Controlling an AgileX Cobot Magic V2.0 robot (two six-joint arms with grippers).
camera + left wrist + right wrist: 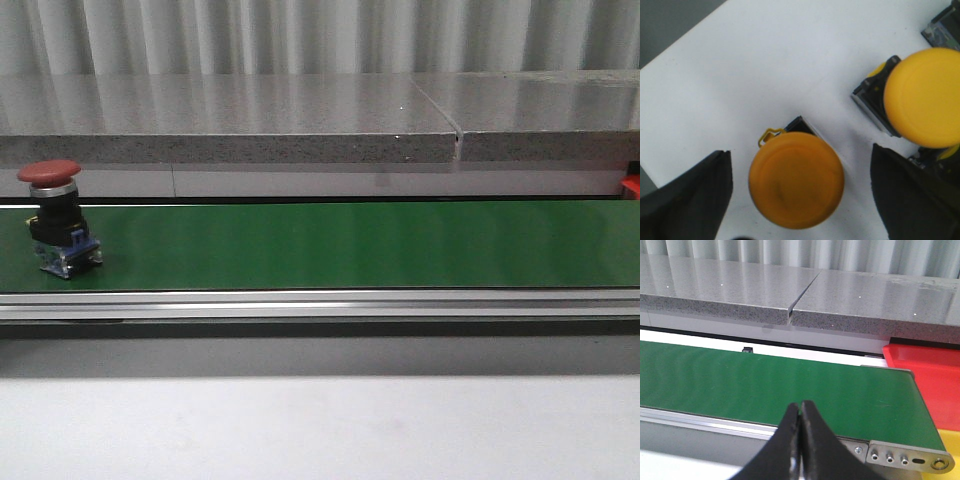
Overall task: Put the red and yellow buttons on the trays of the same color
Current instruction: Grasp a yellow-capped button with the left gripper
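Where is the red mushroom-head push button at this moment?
In the front view, the red mushroom-head push button stands upright at the far left end of the green conveyor belt, below the grey stone ledge.

No readable text, label, brand, number or sign shows in any view.

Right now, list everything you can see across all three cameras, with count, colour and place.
red button: one, red cap on black and blue base, upright at the left end of the belt.
yellow buttons: two, on a white surface; one lies between the left pincer's fingers, the other is beside it.
conveyor belt: one, green, across the front view.
red tray: one, past the belt's right end.
yellow tray: partly seen, beside the red one.
grey stone ledge: behind the belt.
left pincer: black, open.
right pincer: black, shut, empty.
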